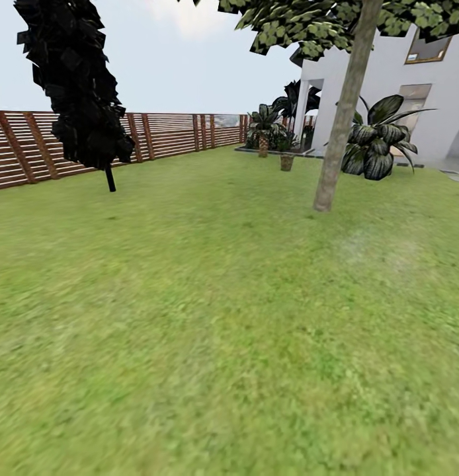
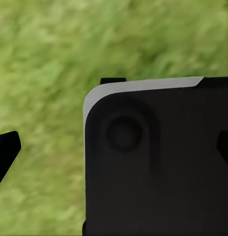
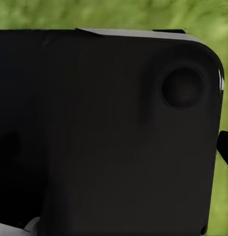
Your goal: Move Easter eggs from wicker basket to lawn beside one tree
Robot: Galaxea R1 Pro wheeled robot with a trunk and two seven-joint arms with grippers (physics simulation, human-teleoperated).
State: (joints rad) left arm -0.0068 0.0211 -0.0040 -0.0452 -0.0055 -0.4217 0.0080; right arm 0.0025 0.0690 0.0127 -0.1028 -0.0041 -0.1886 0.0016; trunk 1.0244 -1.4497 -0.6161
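Lawn (image 1: 209, 344) in foreground, bare grass; tree (image 1: 338, 132) upright at right, near house (image 1: 388, 86); columnar tree (image 1: 77, 86) before fence (image 1: 170, 135). Gripper opening indeterminable: wrist views blocked by dark robot body (image 2: 158, 167) above grass.

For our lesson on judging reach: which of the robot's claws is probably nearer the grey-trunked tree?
Right, probably: the tree stands ahead, right of centre. The left claw and right claw both point at the lawn by the robot's dark body.
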